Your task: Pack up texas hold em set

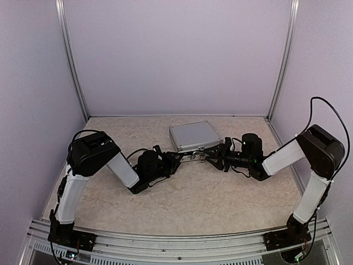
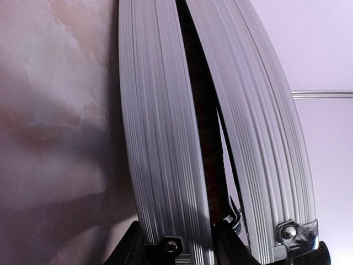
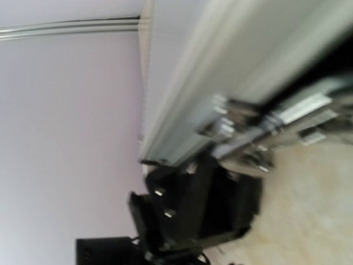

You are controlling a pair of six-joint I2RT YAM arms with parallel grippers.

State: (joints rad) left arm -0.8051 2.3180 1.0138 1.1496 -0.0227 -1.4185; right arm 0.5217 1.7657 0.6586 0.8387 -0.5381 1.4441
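The silver briefcase (image 1: pixel 190 134) of the texas hold em set lies at the middle back of the table, its lid down but slightly ajar. In the left wrist view its two ribbed halves (image 2: pixel 160 138) show edge-on with a dark gap between them. My left gripper (image 1: pixel 175 157) (image 2: pixel 181 238) is shut on the lower half at the front left corner, with one finger inside the gap. My right gripper (image 1: pixel 209 158) stands at the case's front edge by the latches (image 3: pixel 242 118), its fingers apart and holding nothing. Cards, chips and discs are hidden.
The marbled table (image 1: pixel 182 199) is enclosed by pale walls with aluminium posts at the back left (image 1: pixel 71 61) and back right (image 1: pixel 284 61). The right wrist view is blurred and shows the left gripper (image 3: pixel 193 210) beyond the case.
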